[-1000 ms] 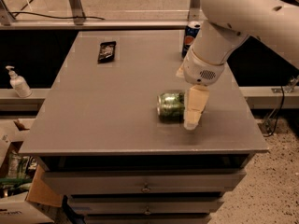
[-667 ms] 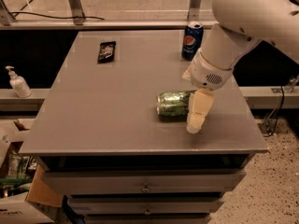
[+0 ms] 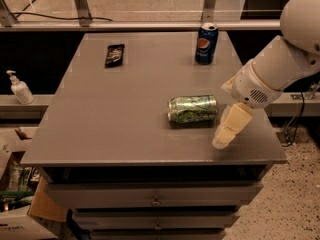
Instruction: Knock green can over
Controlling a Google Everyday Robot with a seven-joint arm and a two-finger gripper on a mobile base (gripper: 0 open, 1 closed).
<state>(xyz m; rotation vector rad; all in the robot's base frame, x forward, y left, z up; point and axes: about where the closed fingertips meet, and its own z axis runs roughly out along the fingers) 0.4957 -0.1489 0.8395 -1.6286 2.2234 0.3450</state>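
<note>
The green can [image 3: 193,109] lies on its side on the grey table [image 3: 115,114], right of the middle, its silver top facing left. My gripper [image 3: 226,134] hangs just right of the can, a little apart from it, above the table's front right part. It holds nothing. My white arm [image 3: 280,69] reaches in from the upper right.
A dark blue Pepsi can [image 3: 206,43] stands upright at the back right of the table. A black flat packet [image 3: 114,55] lies at the back left. A white pump bottle [image 3: 19,88] stands on a ledge to the left. Boxes [image 3: 15,184] sit on the floor at the lower left.
My arm and gripper have drawn back to the right, away from the green can. The can lies on its side as before.
</note>
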